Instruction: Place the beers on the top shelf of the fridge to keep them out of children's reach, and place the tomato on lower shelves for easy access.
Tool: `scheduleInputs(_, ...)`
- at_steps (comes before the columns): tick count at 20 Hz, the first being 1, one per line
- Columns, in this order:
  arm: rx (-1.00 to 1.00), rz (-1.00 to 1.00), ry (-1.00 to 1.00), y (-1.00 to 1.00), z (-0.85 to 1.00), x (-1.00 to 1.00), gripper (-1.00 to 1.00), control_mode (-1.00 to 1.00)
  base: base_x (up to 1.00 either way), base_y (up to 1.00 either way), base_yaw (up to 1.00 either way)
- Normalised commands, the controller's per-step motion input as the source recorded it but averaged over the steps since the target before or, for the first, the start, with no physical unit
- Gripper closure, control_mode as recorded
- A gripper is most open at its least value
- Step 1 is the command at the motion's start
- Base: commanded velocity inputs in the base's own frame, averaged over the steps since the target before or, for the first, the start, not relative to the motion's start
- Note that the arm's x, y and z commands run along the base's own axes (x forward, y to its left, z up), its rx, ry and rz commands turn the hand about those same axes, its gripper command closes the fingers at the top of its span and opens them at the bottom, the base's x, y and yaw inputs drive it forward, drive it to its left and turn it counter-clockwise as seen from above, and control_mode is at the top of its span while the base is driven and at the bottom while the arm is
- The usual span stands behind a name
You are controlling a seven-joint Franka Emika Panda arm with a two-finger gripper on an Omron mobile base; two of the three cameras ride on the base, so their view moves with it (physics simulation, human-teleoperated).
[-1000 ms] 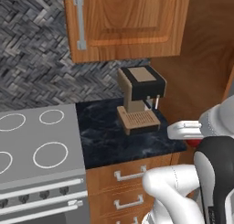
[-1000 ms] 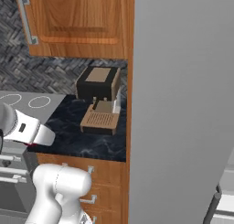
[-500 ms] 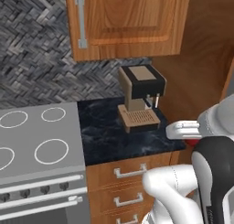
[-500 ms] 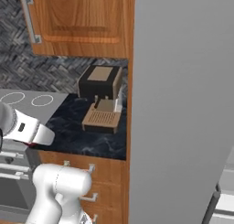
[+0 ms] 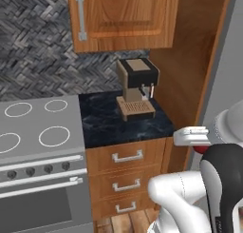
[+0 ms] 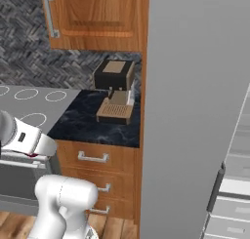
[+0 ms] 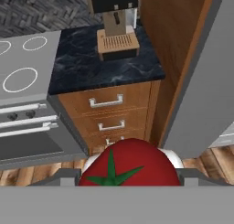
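The tomato (image 7: 130, 160), glossy red with a green star-shaped stem, sits close in the hand view, and my gripper (image 7: 130, 178) is shut on it. A red sliver of the tomato (image 5: 202, 150) shows under the white hand in the left base view, and the same sliver of tomato (image 6: 31, 155) shows in the right base view. The fridge (image 6: 195, 111) is a tall light-grey wall on the right with its door open, and its grey side (image 7: 205, 81) also stands at the right of the hand view. The beers are hidden, but fridge shelves show at the right edge of the right base view.
A coffee machine (image 5: 136, 87) stands on the dark marble counter (image 5: 109, 122) against a wooden side panel (image 5: 190, 61). The stove (image 5: 38, 132) lies to the left, drawers (image 5: 127, 156) sit below the counter, and a wall cabinet (image 5: 123, 18) hangs above. The floor is wooden.
The whole picture has shifted, so the base has moved: counter and coffee machine sit a little higher in both base views. The tomato stays in the gripper.
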Motion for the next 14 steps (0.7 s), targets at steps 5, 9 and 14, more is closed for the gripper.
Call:
scheduleInputs(5,0.0,0.0,0.0,0.0,0.0,0.0,1.0,1.0,-0.01,-0.57,0.0)
scheduleInputs(9,0.0,0.0,0.0,0.0,0.0,0.0,1.0,1.0,0.0,-0.78,0.0)
scheduleInputs(14,0.0,0.0,0.0,0.0,0.0,0.0,1.0,1.0,0.0,-0.77,0.0)
